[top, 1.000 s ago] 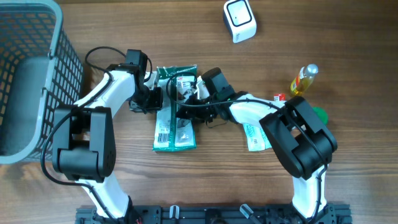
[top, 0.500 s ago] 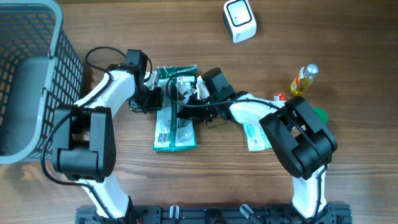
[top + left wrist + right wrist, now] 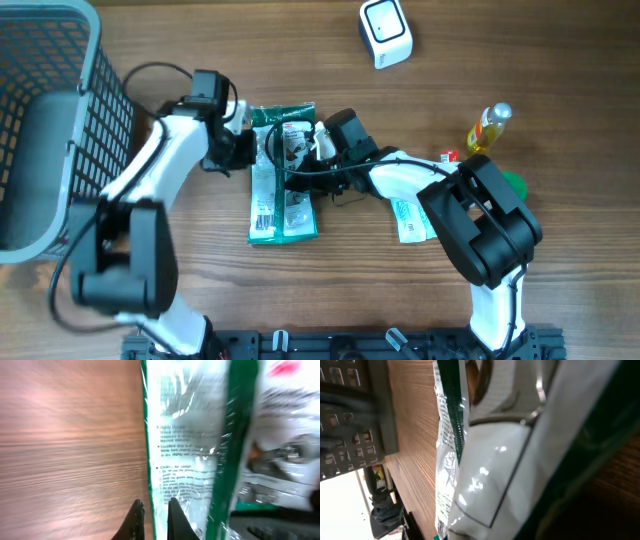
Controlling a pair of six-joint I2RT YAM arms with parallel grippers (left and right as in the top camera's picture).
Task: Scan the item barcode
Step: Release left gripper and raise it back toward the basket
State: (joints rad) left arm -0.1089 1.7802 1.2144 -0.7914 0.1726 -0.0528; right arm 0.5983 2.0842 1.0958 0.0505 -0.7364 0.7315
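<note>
The item is a green and white plastic packet (image 3: 282, 190) lying on the wooden table in the overhead view. A striped patch like a barcode (image 3: 262, 214) faces up near its lower left corner. My left gripper (image 3: 244, 150) is shut on nothing, raised above the packet's left side. In the left wrist view the green edge of the packet (image 3: 190, 445) runs between the two dark fingertips of the left gripper (image 3: 155, 503). My right gripper (image 3: 302, 150) sits shut on the packet's crumpled top. The packet (image 3: 490, 475) fills the right wrist view and hides that gripper's fingers. A white scanner (image 3: 385, 32) stands at the back.
A grey mesh basket (image 3: 45, 130) takes up the left side. A yellow bottle (image 3: 487, 128), a small red item (image 3: 449, 156) and a green object (image 3: 514, 184) lie to the right. A second packet (image 3: 410, 220) lies under the right arm.
The left arm has swung up and to the left, and its gripper has shifted slightly towards the back without the packet. The right arm has stayed in place.
</note>
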